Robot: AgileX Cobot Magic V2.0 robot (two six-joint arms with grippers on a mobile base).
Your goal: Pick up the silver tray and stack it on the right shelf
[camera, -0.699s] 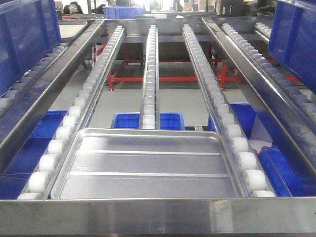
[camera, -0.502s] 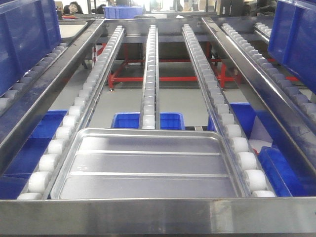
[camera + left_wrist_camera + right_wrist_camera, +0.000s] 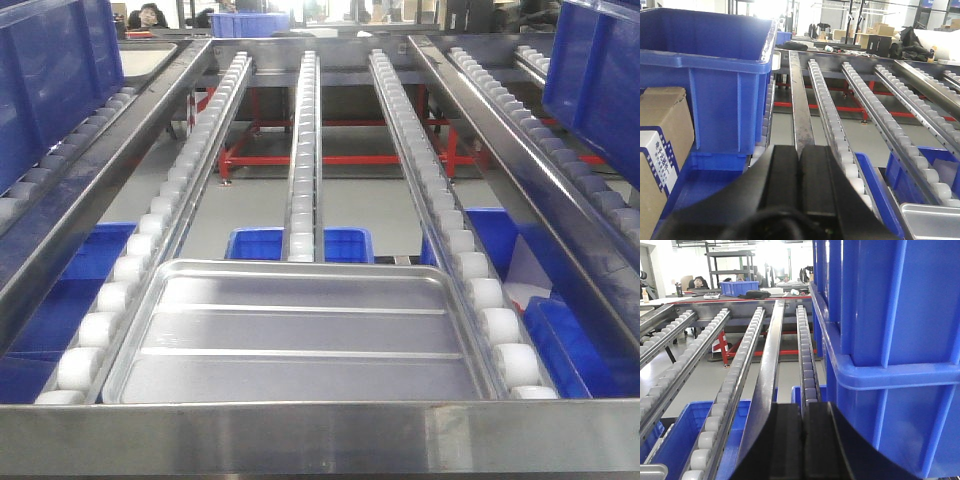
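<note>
The tray (image 3: 300,335) lies crosswise, low right of the left jaws and low left of the right jaws. Both pairs are pressed together

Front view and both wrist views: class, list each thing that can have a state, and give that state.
silver tray: lying flat on the rack, empty, not held.
left gripper: jaws shut, holding nothing.
right gripper: jaws shut, holding nothing.
blue crate: upright, open-topped.

Tray (image 3: 300,335) on rollers (image 3: 497,325) — behind front bar (image 3: 320,435).
</note>
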